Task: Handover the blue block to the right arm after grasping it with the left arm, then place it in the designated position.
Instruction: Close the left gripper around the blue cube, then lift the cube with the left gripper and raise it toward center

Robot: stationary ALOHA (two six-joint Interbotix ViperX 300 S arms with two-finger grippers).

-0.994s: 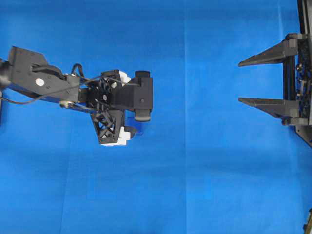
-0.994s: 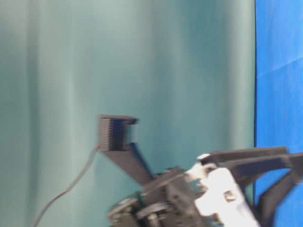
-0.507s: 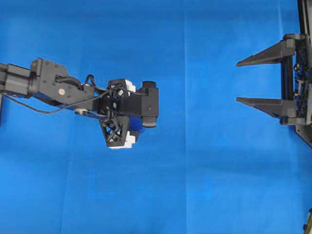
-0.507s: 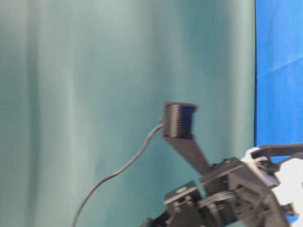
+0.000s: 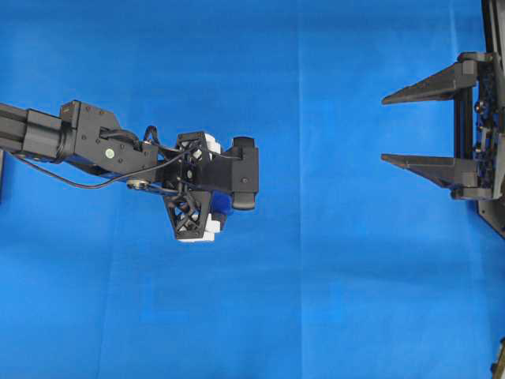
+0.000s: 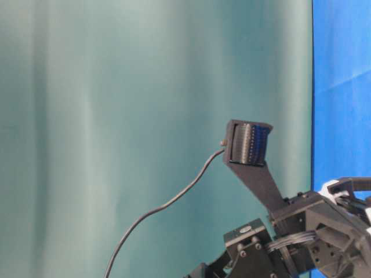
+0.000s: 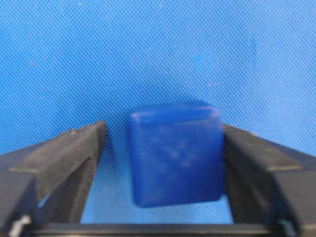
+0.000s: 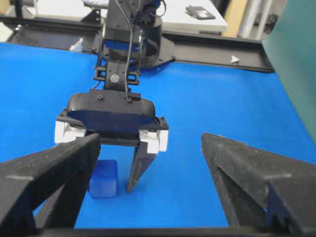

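The blue block [image 7: 175, 153] rests on the blue sheet between the fingers of my left gripper [image 7: 163, 129]. Its right finger [image 7: 252, 163] is against the block's side, while a strip of sheet shows between the block and the left finger [image 7: 69, 158]. That gripper points down at a slant and is open. From overhead only a sliver of the block [image 5: 224, 207] shows under the left gripper [image 5: 221, 204]. In the right wrist view the block [image 8: 103, 178] stands beside one left finger [image 8: 139, 165]. My right gripper [image 5: 384, 130] hovers wide open at the far right, holding nothing.
The blue sheet [image 5: 331, 284] covers the table. A teal curtain [image 6: 145, 116] fills the table-level view, with the left arm [image 6: 301, 231] and its cable [image 6: 168, 202] at the lower right. The left arm's base [image 8: 131, 29] and a black rail [image 8: 212, 42] lie beyond the sheet.
My left gripper has come down onto the block, and its jaws have narrowed around it. The right gripper has barely moved.
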